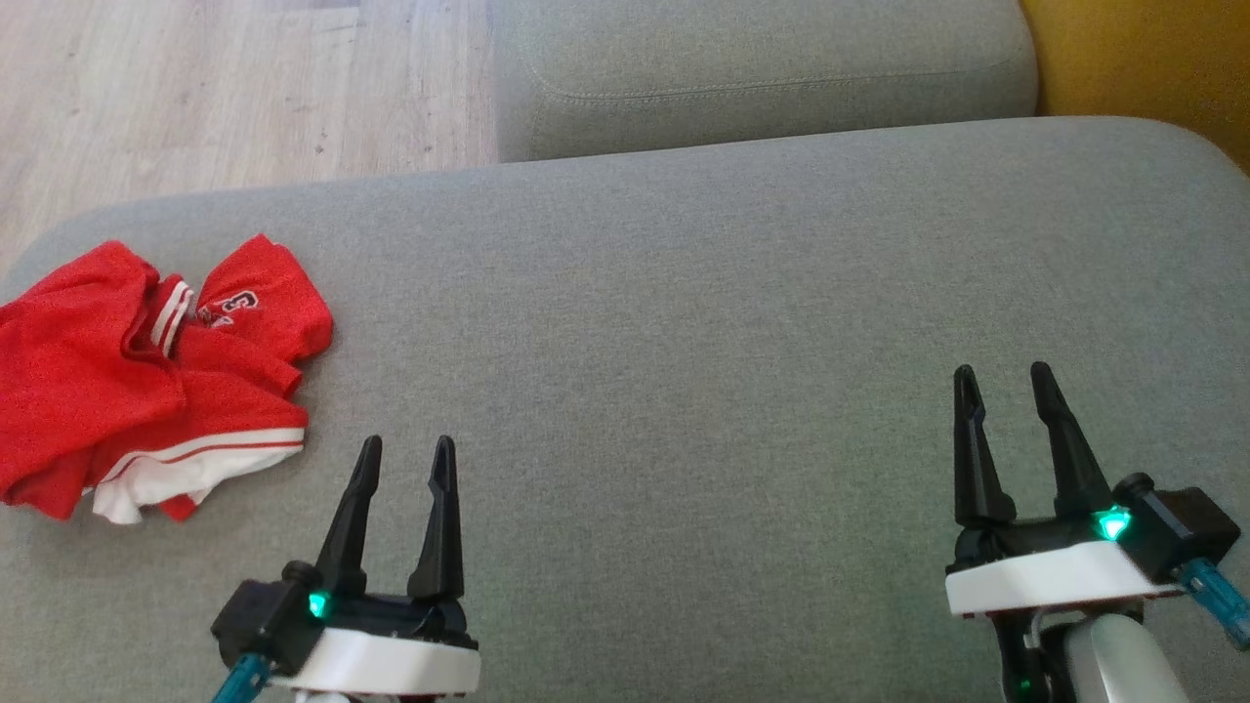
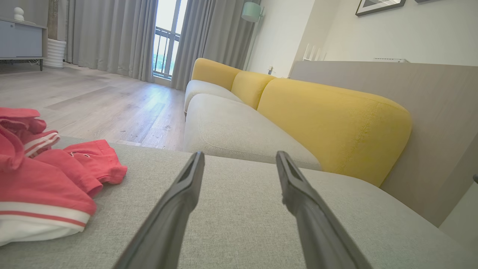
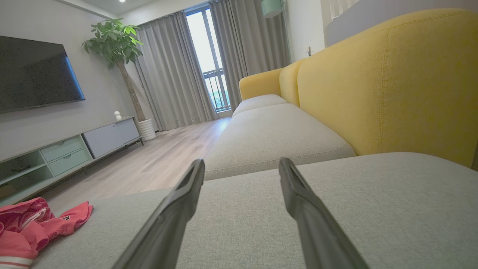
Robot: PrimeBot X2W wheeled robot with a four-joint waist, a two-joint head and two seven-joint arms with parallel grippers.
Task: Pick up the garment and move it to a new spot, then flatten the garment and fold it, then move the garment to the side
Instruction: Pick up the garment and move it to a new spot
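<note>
The garment (image 1: 146, 381) is a red piece with white trim and stripes, lying crumpled at the left end of the grey sofa seat (image 1: 684, 322). In the left wrist view the garment (image 2: 48, 179) lies to the left of the fingers, and in the right wrist view the garment (image 3: 33, 228) sits far off at the lower left. My left gripper (image 1: 405, 449) hovers open just right of the garment's white hem, nothing between its fingers. My right gripper (image 1: 1003, 376) is open over bare cushion at the right, far from the cloth.
A second grey seat cushion (image 1: 762, 68) lies beyond, with yellow backrests (image 2: 332, 123) along the right. Wooden floor (image 1: 225, 88) runs past the sofa's left edge. A TV cabinet (image 3: 71, 149), a potted plant (image 3: 115, 41) and curtains stand across the room.
</note>
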